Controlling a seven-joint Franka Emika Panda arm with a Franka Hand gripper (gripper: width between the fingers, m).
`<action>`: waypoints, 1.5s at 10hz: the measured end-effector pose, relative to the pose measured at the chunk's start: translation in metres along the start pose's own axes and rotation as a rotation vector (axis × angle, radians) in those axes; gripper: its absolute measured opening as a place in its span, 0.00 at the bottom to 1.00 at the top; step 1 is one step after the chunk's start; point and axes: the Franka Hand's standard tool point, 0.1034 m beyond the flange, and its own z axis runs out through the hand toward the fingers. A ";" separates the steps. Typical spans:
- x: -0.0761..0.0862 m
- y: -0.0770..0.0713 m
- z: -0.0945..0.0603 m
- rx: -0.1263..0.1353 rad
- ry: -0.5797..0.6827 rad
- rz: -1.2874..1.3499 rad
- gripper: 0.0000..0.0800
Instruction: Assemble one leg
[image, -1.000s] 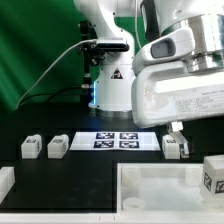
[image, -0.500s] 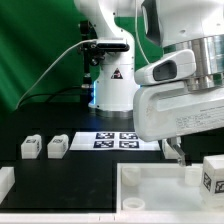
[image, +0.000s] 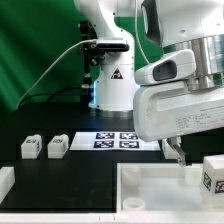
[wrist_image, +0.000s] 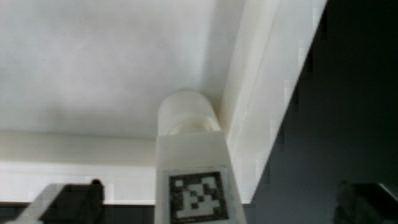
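Observation:
In the wrist view one leg (wrist_image: 192, 150), a white block with a black-and-white tag on its face, stands between my gripper's (wrist_image: 217, 197) two dark fingers (wrist_image: 71, 200). Both fingers stand clear of its sides, so the gripper is open around it. The large white tray-like piece (wrist_image: 107, 70) lies beyond it. In the exterior view the gripper (image: 175, 151) is over this leg, which stands in that tray piece's corner at the right edge. Two more legs (image: 29, 148) (image: 57, 147) stand at the exterior view's left and another leg (image: 214, 176) behind the tray piece.
The marker board (image: 118, 140) lies flat on the black table behind the tray piece. The robot's base (image: 108, 75) and a cable stand behind it. A small white part (image: 5, 182) sits at the exterior view's lower left edge.
The hand has come down over the leg in the tray piece's corner, which still shows at the exterior view's right edge. No change over the last half second.

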 end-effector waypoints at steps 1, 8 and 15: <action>0.000 0.000 0.000 0.000 0.000 0.000 0.81; -0.007 -0.003 -0.005 0.092 -0.513 -0.003 0.81; 0.000 -0.005 0.014 0.094 -0.592 -0.003 0.81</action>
